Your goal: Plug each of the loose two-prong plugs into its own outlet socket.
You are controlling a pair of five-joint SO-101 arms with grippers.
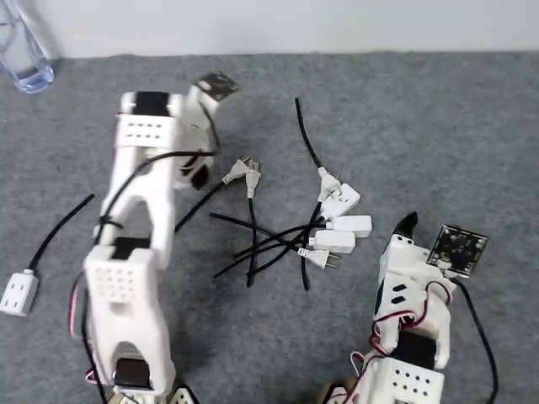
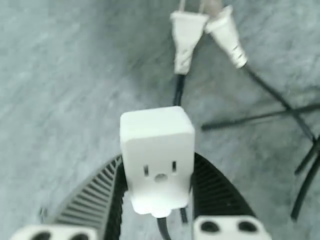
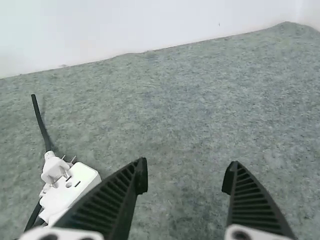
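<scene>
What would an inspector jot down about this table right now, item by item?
Surface: grey carpet-like mat, flat.
Job's things: two plugs side by side, ahead of the left gripper; third plug beside the socket cluster; lone socket at the mat's left edge; held socket.
Clutter: clear container in the far corner.
Grippers: left gripper shut on the held socket; right gripper open, empty.
Cables: black cords crossing mid-table.
Surroundings: white wall behind.

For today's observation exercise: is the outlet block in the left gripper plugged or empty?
Empty. The outlet block, clamped in the left gripper, shows both slots bare in the left wrist view.
</scene>
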